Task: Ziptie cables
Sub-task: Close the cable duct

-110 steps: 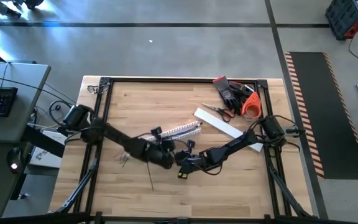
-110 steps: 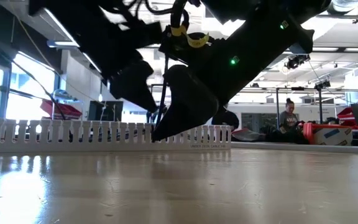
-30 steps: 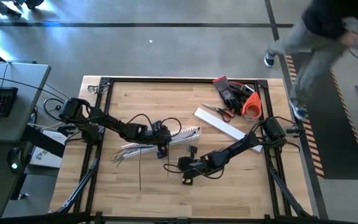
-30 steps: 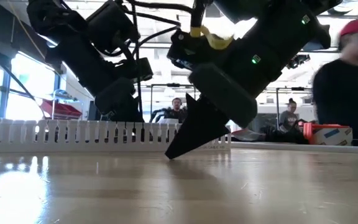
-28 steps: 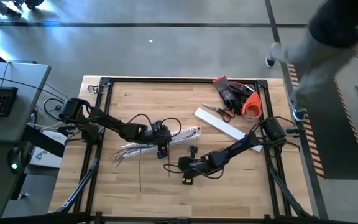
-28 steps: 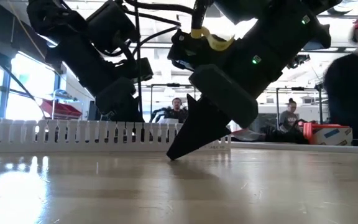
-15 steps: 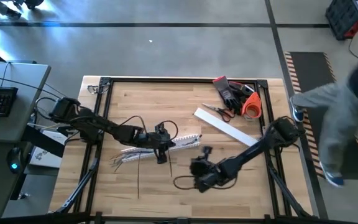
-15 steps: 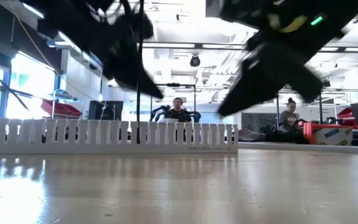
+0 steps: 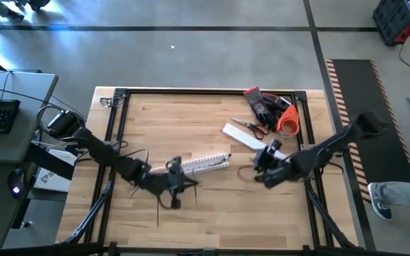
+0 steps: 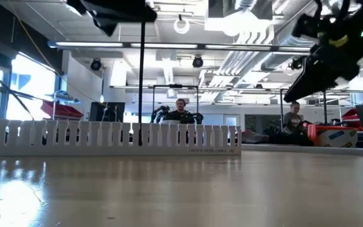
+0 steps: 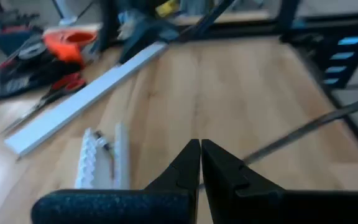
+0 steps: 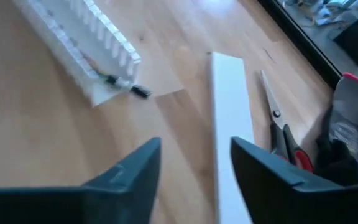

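High view: left claw [image 9: 171, 186], clenched on a ziptie [image 9: 159, 210], hangs near the slotted duct [image 9: 203, 163]; cables discernible. Left wrist view: fingers [image 11: 191, 165] pinched together. Right wrist view: right claw [image 12: 194, 165] released above the worktop [image 12: 55, 137], by white cover [image 12: 230, 118] and scissors [image 12: 280, 134].

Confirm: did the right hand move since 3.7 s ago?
Yes. The right hand went from the table's middle toward the white duct cover on the right.
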### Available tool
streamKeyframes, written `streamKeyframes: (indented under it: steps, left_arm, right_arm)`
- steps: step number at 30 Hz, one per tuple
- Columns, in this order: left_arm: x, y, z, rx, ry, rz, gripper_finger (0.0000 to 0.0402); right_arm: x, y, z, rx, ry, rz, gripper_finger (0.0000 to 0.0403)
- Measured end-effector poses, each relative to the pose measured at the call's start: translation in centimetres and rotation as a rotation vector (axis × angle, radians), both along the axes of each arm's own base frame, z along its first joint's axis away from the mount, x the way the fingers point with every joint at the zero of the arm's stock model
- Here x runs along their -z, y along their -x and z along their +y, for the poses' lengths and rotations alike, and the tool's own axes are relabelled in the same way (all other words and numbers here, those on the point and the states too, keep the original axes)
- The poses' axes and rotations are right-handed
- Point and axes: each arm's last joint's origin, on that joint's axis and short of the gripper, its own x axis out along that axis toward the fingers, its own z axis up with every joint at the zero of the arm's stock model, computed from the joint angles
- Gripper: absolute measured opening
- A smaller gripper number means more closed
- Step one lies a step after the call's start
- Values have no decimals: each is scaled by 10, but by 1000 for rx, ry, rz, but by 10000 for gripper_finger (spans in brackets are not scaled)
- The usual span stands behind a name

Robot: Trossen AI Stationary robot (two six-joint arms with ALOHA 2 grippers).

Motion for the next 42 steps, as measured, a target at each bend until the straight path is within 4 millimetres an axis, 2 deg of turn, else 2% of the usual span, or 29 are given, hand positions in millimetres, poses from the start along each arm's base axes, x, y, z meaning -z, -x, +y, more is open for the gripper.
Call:
streamKeyframes:
  steps: [4,8,11,16,20,27,36,42]
  left_arm:
    - [-2,11,-23,30,4,-48,0]
    - [-1,21,-40,47,13,-61,0]
    - [0,26,-47,31,15,-72,0]
    - [8,25,-52,29,-1,-56,0]
    - [16,21,-53,24,-2,-45,0]
    - [23,17,-56,36,7,-47,0]
    - [20,17,-58,47,7,-77,0]
    - [18,16,-59,55,8,-93,0]
  right_arm:
    - [22,13,-31,-48,-1,-71,251]
    - [44,20,-61,-25,-29,-84,310]
    - [55,22,-79,1,-66,-73,330]
    - [69,32,-97,1,-112,-34,334]
    - [83,44,-101,-6,-148,-8,334]
    - [99,61,-100,1,-192,-86,317]
    - [103,59,-99,-19,-187,-86,230]
    - [105,48,-96,-7,-224,-115,179]
